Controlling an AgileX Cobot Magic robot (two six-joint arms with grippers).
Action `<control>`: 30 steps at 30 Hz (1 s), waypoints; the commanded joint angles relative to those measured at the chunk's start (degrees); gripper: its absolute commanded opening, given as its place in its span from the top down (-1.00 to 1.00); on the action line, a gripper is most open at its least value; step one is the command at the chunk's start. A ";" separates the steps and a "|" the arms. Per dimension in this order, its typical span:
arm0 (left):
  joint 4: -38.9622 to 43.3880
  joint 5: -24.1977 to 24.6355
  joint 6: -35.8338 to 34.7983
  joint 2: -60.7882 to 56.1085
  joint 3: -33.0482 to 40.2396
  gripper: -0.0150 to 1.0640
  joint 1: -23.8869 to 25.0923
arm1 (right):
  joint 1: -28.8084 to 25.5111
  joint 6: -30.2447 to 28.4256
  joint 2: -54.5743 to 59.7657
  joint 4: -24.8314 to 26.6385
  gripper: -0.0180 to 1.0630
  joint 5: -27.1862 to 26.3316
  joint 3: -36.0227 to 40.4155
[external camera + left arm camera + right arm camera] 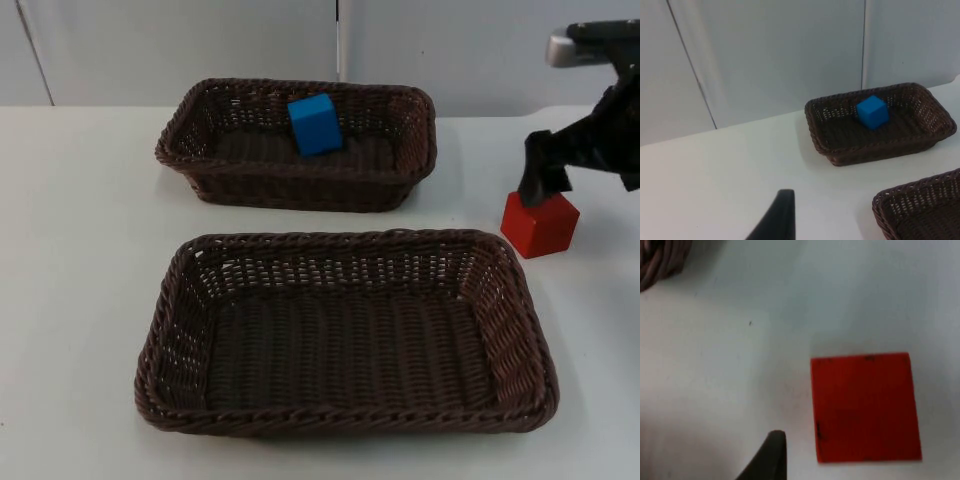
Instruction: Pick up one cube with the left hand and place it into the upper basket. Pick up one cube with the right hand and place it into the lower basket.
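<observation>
Right gripper (545, 190) over red cube (541, 224).

Blue cube (315, 124) inside upper basket (200, 165); right gripper (546, 190) directly over red cube (540, 226), near table's (80, 260) right edge.

Lower basket (345, 335) open above — red cube (541, 224) stands apart.

Two baskets (300, 190) (345, 415), one blue cube (315, 125), one red cube (540, 225).
</observation>
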 commanded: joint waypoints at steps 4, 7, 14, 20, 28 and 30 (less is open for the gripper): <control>0.22 -0.17 -0.16 -0.26 0.41 -0.85 -0.03 | 0.10 0.35 4.15 0.79 -0.95 -9.60 -0.33; 0.22 -0.17 -0.16 -0.26 0.41 -0.85 -0.03 | 0.20 0.35 6.02 1.84 -0.95 -12.35 -0.33; 0.34 -0.17 -0.16 -0.26 0.41 -0.85 -0.03 | 2.33 -0.46 8.70 1.63 -0.87 -16.30 -0.33; 0.34 -0.17 -0.16 -0.26 0.41 -0.85 -0.03 | 2.61 -0.52 9.26 1.63 -0.15 -16.29 -0.33; 0.34 -0.17 -0.16 -0.26 0.41 -0.85 -0.03 | 2.61 -0.61 5.52 0.00 0.97 -12.60 -0.33; 0.34 -0.17 -0.16 -0.26 0.41 -0.85 -0.03 | 2.61 -0.61 2.52 0.00 0.97 -9.98 -0.33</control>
